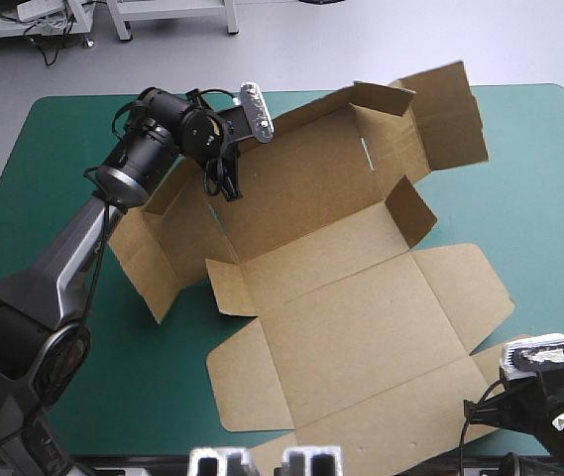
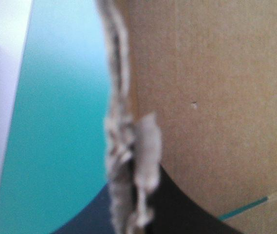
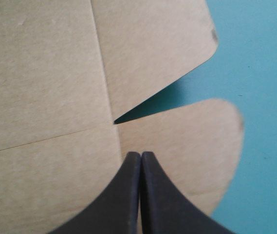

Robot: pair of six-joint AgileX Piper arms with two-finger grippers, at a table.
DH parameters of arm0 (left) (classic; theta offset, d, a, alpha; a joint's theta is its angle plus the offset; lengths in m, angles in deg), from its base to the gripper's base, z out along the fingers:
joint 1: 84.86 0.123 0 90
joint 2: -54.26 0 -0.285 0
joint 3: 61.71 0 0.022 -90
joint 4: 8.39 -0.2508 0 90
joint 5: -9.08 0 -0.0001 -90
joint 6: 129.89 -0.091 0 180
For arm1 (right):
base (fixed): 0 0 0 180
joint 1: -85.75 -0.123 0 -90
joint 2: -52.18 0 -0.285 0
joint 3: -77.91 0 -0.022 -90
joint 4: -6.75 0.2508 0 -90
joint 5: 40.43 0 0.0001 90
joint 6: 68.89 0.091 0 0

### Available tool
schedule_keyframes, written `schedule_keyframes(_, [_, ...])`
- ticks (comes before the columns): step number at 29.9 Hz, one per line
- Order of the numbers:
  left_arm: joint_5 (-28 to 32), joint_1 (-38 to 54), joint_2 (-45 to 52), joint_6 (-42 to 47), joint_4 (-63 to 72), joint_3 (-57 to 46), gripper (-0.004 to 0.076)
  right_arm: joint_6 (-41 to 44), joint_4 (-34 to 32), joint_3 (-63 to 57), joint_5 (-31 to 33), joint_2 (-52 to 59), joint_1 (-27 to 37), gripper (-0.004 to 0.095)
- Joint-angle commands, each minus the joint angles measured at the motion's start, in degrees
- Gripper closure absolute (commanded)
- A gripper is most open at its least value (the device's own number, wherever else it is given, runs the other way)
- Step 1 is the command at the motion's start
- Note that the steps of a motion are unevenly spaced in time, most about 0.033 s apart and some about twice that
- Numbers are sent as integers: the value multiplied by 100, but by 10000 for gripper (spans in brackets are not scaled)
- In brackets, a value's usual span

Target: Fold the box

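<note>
Left jaws first: they're clamped on the box (image 1: 361, 307). In the left wrist view the board's edge runs straight up between the black fingers (image 2: 177, 209), which are all but closed with the sheet pinched in. From above, that grip sits on the top edge of a raised wall (image 1: 177, 213) on the box's far left side, with the arm reaching in over the box's left flaps.

Right jaws are fully closed, with nothing between them. Their fingers (image 3: 123, 195) meet in one pointed arch over a rounded flap (image 3: 196, 141) at the box's near right corner, just short of the slit that splits it from the next flap. Can't tell if they actually touch the board.

The box itself lies opened out across the middle of the teal-green surface (image 1: 519, 198). Its near half is flat, its far half has walls partly up, and a big flap (image 1: 450, 114) stands tilted at the far right corner.
</note>
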Motion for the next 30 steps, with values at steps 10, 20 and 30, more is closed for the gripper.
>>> schedule_keyframes(10, [368, -1031, 383, 416, -1547, 279, 734, 13, 149, 121, -298, -63, -2, 927])
schedule_keyframes(20, [628, -1440, 514, 438, -2028, 192, 734, 13, 253, 121, -251, -63, -2, 927])
schedule_keyframes(30, [1441, -1493, 844, 425, -2452, -994, 734, 13, 253, 131, -209, -63, -2, 927])
